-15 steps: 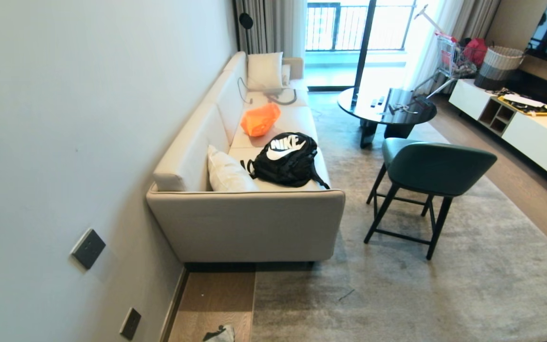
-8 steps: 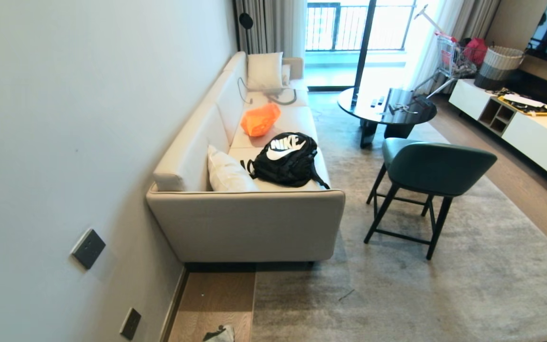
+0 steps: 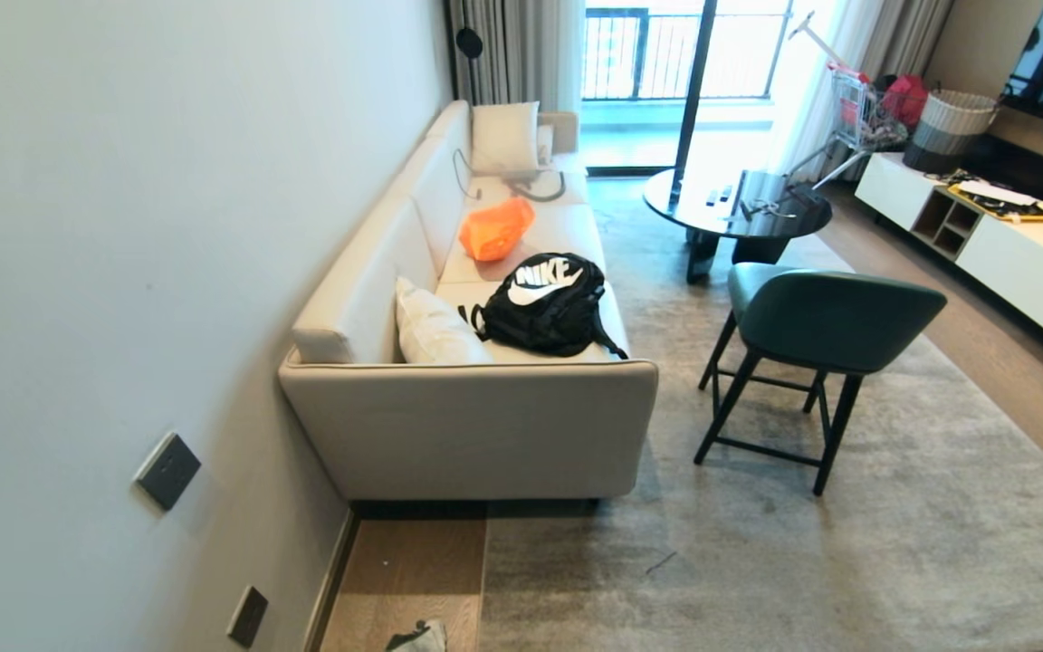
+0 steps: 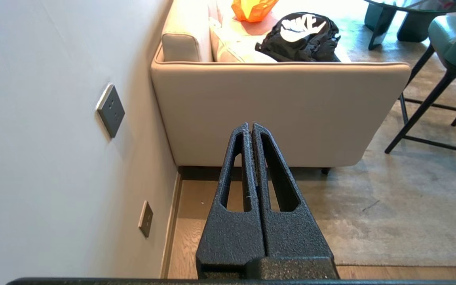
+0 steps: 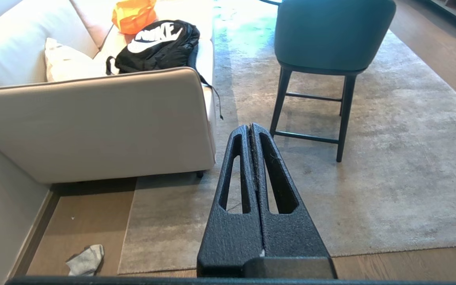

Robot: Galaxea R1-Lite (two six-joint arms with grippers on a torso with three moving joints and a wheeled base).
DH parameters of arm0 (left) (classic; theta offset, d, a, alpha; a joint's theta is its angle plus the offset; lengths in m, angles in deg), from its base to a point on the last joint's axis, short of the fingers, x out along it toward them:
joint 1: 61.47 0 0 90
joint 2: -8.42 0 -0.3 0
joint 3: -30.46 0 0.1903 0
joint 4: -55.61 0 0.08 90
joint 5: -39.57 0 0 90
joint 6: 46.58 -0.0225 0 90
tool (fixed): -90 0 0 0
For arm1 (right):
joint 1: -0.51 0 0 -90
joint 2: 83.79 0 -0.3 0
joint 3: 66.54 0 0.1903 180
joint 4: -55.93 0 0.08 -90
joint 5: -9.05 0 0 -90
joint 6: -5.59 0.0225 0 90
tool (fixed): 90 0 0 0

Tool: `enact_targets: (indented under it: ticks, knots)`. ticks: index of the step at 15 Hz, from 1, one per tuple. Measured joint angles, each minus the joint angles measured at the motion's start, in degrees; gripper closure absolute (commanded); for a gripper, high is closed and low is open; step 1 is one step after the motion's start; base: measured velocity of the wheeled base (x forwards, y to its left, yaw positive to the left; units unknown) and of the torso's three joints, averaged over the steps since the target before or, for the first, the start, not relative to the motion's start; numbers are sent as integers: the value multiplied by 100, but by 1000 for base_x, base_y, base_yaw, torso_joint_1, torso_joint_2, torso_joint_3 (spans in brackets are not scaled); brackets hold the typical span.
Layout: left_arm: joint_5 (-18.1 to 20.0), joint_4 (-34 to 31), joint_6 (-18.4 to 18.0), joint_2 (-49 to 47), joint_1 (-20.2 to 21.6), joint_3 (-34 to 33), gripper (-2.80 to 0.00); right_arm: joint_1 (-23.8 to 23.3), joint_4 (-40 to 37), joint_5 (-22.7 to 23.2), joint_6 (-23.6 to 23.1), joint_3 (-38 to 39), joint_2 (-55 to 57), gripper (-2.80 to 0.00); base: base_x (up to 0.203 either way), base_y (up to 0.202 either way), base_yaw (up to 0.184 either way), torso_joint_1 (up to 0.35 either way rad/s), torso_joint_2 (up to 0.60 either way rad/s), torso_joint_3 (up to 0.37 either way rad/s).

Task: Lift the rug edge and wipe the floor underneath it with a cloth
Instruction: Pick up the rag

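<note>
Grey-beige short pile fills the lower right of the head view: the rug (image 3: 757,543) runs under the sofa (image 3: 467,426) and the green chair (image 3: 811,335). Its left rug edge (image 3: 483,580) is a straight hem whose long axis runs from the sofa foot back toward the robot. A strip of wood-grain floor (image 3: 413,570) shows between that hem and the wall. The cloth (image 3: 417,637) is half cut off at the bottom of this view. Neither arm appears here.

Left wrist view: left gripper (image 4: 251,128) hangs in the air, jaws pressed together, nothing between them. Rug and floor strip lie well below and ahead of its tips; the cloth is not visible.

Right wrist view: right gripper (image 5: 250,128) likewise pressed together and empty, high above the rug. The cloth (image 5: 85,259) lies crumpled on the bare floor, below and toward the wall side of the tips, just beside the rug's near corner (image 5: 123,269) and apart from it.

Judgement: the rug is limp but heavy and pinned by furniture, so only the free corner should lift; pinch the hem there. The cloth is light and soft and has no clear long axis; take hold at a raised fold.
</note>
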Motion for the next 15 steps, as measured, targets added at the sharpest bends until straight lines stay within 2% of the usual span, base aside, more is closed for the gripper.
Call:
enact_targets:
  ticks: [15]
  knots:
    - [0,4,0,0,0,-2,0,0,0,-4,8,0,2,0,0,0,0,-127,329,195]
